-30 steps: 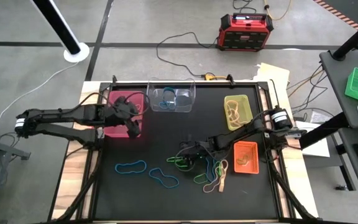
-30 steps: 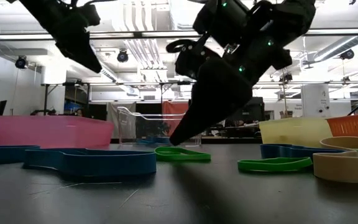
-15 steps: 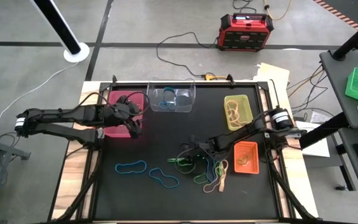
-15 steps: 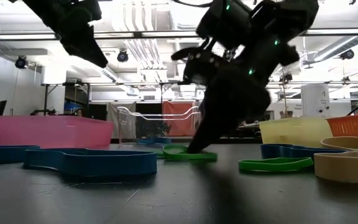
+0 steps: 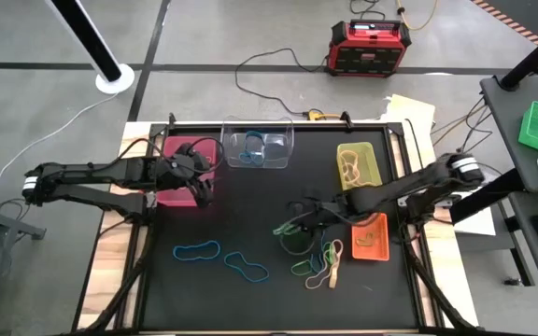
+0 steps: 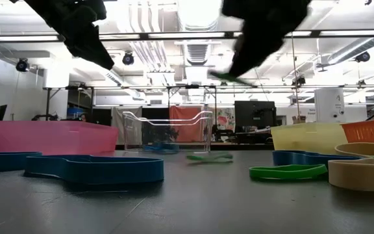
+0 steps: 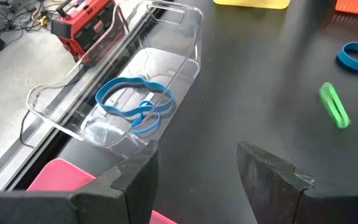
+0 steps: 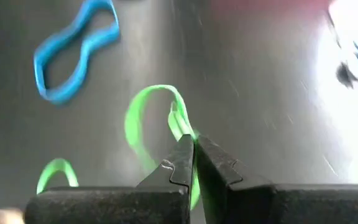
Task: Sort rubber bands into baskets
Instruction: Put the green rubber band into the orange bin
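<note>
Black mat [image 5: 250, 215] under strip-lit workshop ceiling, right gripper [image 8: 191, 163] clenched on green band [image 8: 143, 118], left gripper [image 7: 197, 168] agape.

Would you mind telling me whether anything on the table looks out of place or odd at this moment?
Nothing stands out. The right hand is shut on a green rubber band, the clear basket holds blue bands, and loose bands lie flat on the black mat.
</note>
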`<state>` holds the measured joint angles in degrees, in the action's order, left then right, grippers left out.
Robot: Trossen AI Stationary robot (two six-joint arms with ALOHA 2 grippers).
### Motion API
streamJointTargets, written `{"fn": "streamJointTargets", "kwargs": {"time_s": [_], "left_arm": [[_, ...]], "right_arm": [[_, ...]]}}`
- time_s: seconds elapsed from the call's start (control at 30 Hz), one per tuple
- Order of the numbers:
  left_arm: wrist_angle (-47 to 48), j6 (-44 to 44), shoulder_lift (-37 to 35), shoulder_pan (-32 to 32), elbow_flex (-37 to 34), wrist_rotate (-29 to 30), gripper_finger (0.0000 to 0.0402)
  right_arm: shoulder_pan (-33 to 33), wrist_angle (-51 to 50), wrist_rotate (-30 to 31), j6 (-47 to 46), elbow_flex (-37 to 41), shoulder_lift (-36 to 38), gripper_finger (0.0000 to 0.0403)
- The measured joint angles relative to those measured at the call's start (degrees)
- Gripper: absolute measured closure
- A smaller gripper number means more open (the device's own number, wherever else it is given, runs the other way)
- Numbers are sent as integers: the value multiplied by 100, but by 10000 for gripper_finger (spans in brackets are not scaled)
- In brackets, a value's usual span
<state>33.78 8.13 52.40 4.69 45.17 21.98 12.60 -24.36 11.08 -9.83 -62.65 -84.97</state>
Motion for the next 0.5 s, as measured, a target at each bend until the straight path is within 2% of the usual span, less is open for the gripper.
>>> {"fn": "streamJointTargets", "kwargs": {"time_s": [0.23,0.5], "left_arm": [[-24,-14,9,0,0,0,206],[-216,-140,11,0,0,0,206]], "right_arm": [[507,-2518,279,-1639,-425,893,394],[951,-5225,-443,-4743,-296,1259,394]]}}
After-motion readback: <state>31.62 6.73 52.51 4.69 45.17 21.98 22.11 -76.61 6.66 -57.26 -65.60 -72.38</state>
